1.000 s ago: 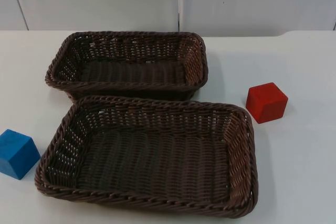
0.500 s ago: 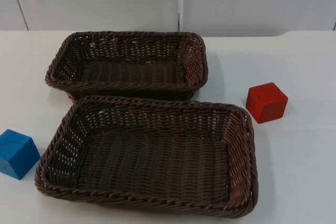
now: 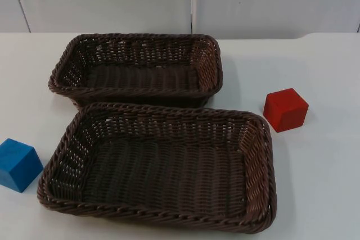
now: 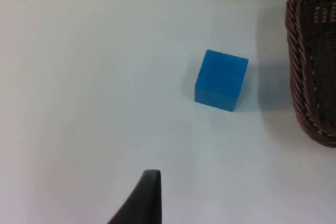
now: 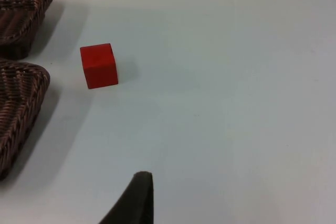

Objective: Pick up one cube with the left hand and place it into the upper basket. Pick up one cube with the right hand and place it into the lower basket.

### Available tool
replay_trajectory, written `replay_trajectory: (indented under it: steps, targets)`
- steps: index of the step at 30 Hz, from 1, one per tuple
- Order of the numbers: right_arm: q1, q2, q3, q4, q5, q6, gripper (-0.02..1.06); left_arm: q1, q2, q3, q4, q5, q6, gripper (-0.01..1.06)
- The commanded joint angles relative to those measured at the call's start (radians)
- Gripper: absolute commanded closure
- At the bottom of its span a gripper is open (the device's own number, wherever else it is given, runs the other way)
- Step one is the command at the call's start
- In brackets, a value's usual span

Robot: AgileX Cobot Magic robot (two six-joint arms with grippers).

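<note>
Left gripper (image 4: 149, 195): we see one black fingertip above bare table, holding nothing, touching nothing; how wide it's open we can't tell. Blue cube (image 4: 221, 80) sits on white table (image 3: 326, 172) ahead of it, near lower basket (image 3: 160, 167) rim. Right gripper (image 5: 139, 195): same deal (one fingertip, opening unclear, nothing held). Red cube (image 5: 98, 65) well ahead, beside both baskets. Upper basket (image 3: 135, 68) just behind lower one, both with nothing inside.
</note>
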Motion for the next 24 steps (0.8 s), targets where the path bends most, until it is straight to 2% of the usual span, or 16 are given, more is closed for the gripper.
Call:
replay_trajectory:
  steps: [1,13,24]
  targets:
    - [0.000,-0.003,-0.002,-0.006,-0.007,-0.001,-0.01,-0.004,0.033,-0.014,-0.030,-0.021,0.007,0.00]
    - [0.000,-0.003,-0.002,-0.006,-0.007,-0.001,-0.01,-0.004,0.236,-0.123,-0.081,-0.042,0.021,0.00]
    - [0.000,-0.003,-0.002,-0.009,-0.007,0.003,-0.01,-0.004,0.425,-0.127,-0.233,-0.145,0.164,0.00]
